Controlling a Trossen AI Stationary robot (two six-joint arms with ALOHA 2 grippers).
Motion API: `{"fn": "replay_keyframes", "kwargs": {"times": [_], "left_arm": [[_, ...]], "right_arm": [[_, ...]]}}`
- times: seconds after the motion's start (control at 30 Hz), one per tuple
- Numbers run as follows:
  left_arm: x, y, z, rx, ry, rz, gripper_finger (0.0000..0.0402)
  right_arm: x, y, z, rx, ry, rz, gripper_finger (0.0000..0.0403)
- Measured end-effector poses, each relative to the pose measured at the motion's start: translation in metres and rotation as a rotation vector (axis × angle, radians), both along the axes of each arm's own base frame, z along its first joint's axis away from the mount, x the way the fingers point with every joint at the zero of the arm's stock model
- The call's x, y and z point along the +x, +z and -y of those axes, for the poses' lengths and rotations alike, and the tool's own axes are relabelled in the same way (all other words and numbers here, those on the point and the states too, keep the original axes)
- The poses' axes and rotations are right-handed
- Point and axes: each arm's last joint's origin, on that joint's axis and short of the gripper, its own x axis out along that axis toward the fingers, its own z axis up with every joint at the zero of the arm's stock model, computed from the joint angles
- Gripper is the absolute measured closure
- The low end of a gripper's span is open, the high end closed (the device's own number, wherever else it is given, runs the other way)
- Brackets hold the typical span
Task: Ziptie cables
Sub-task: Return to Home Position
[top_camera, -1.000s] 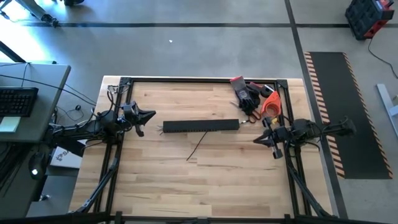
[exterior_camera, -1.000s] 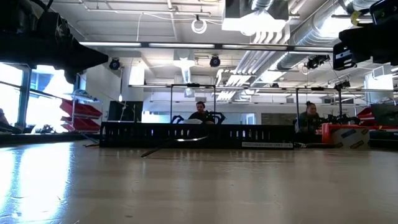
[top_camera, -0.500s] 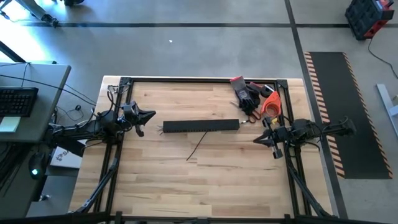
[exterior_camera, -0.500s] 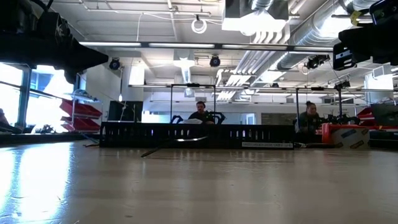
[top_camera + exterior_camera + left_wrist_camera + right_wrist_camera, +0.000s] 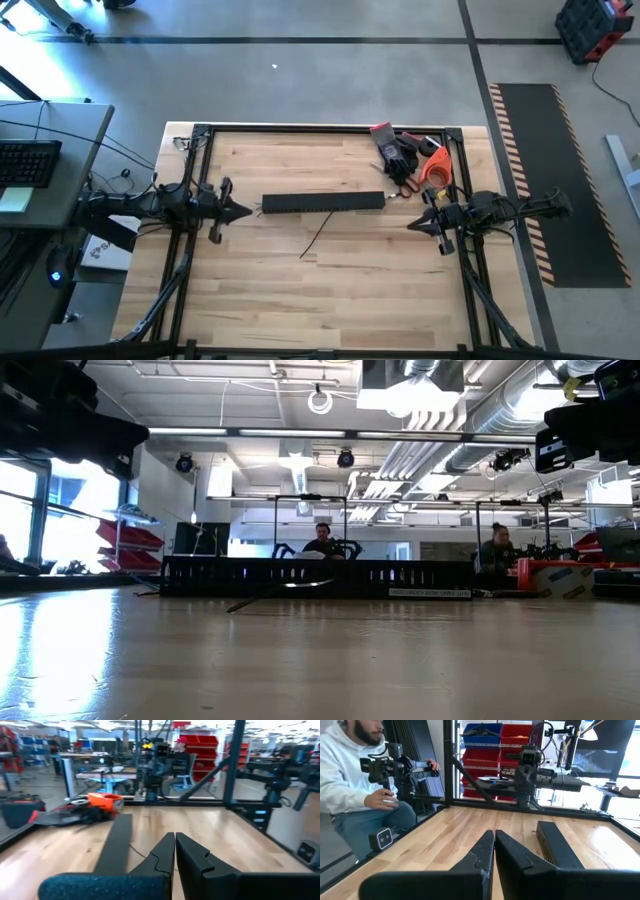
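Note:
The cables show as a thin dark strand lying flat on the wooden table, just on the near side of a long black slotted rail. In the low view the strand lies in front of the rail. My left gripper is shut and empty, above the table to the left of the rail's left end; its wrist view shows the shut fingers with the rail ahead. My right gripper is shut and empty, to the right of the rail; its wrist view shows the same.
Black gloves and an orange-handled tool lie at the far right corner. A black metal frame runs round the table. A person sits beyond the table's edge in the right wrist view. Bare wood lies near the front.
My left gripper has moved toward the table's near edge and has swung level to point slightly that way. It stays shut. The cables, the rail and my right arm have kept still.

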Motion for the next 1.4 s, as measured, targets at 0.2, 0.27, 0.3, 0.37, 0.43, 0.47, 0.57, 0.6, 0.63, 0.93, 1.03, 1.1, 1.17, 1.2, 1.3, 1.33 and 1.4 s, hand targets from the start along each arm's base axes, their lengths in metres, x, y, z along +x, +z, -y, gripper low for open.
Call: {"fn": "replay_keyframes", "kwargs": {"times": [0.2,0.27,0.3,0.37,0.43,0.47,0.57,0.6,0.63,0.93,1.03,1.1,1.17,1.2,1.3,1.33,1.4], "left_arm": [[-0.0003,-0.0001,0.0036,-0.038,-0.036,-0.002,0.0401],[-0.0003,0.0000,0.0035,-0.039,-0.033,-0.002,0.0401],[-0.0002,0.0000,0.0034,-0.042,-0.032,-0.002,0.0401],[-0.0003,0.0001,0.0033,-0.041,-0.029,-0.001,0.0401],[-0.0003,0.0001,0.0033,-0.042,-0.029,-0.002,0.0401],[-0.0002,0.0000,0.0033,-0.042,-0.028,-0.002,0.0401],[-0.0002,0.0000,0.0033,-0.042,-0.029,-0.002,0.0401],[-0.0002,0.0000,0.0033,-0.042,-0.028,-0.002,0.0401],[-0.0003,0.0001,0.0033,-0.041,-0.028,-0.001,0.0401],[-0.0002,0.0000,0.0032,-0.041,-0.027,-0.001,0.0401],[-0.0002,0.0000,0.0032,-0.041,-0.027,-0.001,0.0401],[-0.0002,0.0000,0.0032,-0.042,-0.026,-0.001,0.0401],[-0.0002,0.0000,0.0032,-0.041,-0.026,-0.002,0.0401],[-0.0002,0.0000,0.0032,-0.041,-0.027,-0.001,0.0401],[-0.0002,0.0000,0.0032,-0.041,-0.027,-0.001,0.0401],[-0.0002,0.0000,0.0032,-0.041,-0.026,-0.001,0.0401],[-0.0002,0.0000,0.0032,-0.041,-0.027,-0.001,0.0401]], "right_arm": [[0.0000,0.0000,0.0000,0.001,0.000,0.000,0.0403],[0.0000,0.0000,0.0000,0.000,0.000,0.000,0.0403],[0.0000,0.0000,0.0000,0.000,0.000,0.000,0.0403],[0.0000,0.0000,0.0000,0.001,0.000,0.000,0.0402],[0.0000,0.0000,0.0000,0.000,0.000,0.000,0.0402],[0.0000,0.0000,0.0000,0.000,0.000,0.000,0.0403],[0.0000,0.0000,0.0000,0.000,0.000,0.000,0.0402],[0.0000,0.0000,0.0000,0.000,0.000,0.000,0.0402],[0.0000,0.0000,0.0000,0.001,0.000,0.000,0.0402],[0.0000,0.0000,0.0000,0.001,0.000,0.000,0.0402],[0.0000,0.0000,0.0000,0.000,0.000,0.000,0.0402],[0.0000,0.0000,0.0000,0.001,0.000,0.000,0.0402],[0.0000,0.0000,0.0000,0.000,0.000,0.000,0.0402],[0.0000,0.0000,0.0000,0.000,0.000,0.000,0.0402],[0.0000,0.0000,0.0000,0.001,0.000,0.000,0.0402],[0.0000,0.0000,0.0000,0.000,0.000,0.000,0.0402],[0.0000,0.0000,0.0000,0.001,0.000,0.000,0.0402]]}}
